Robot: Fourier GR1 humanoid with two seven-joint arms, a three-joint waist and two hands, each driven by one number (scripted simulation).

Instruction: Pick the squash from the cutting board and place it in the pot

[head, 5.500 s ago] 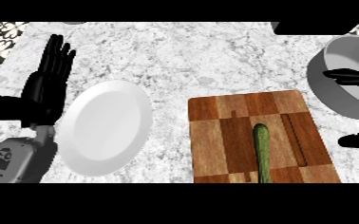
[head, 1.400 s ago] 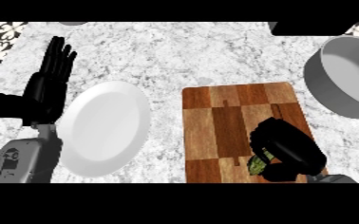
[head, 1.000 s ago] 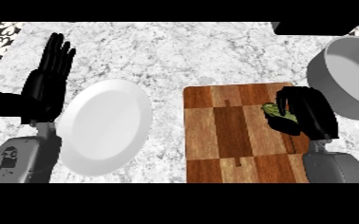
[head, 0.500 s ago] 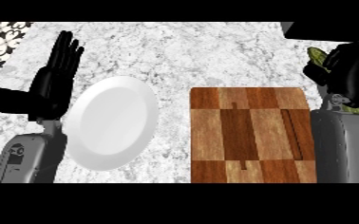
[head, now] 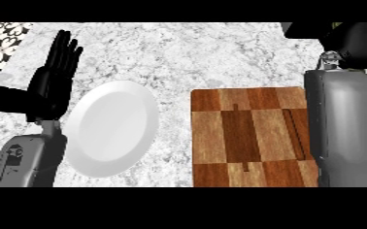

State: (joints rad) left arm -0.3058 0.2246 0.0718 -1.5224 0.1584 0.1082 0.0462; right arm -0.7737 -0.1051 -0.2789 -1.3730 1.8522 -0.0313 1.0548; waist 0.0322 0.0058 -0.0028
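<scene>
Head view: checkered wooden cutting board [head: 247,136], round white plate [head: 112,121].

The cutting board [head: 247,136] lay bare on the marble worktop [head: 193,53] beside a white plate [head: 113,121] — the left hand [head: 54,77] rested open at the left edge, the right hand [head: 349,40] showed at the upper right corner.

Kitchen: marble counter [head: 201,53], cutting board [head: 247,136], plate [head: 113,121]

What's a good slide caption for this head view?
Right hand raised at the far right, cutting board bare, left hand resting beside plate.
</scene>
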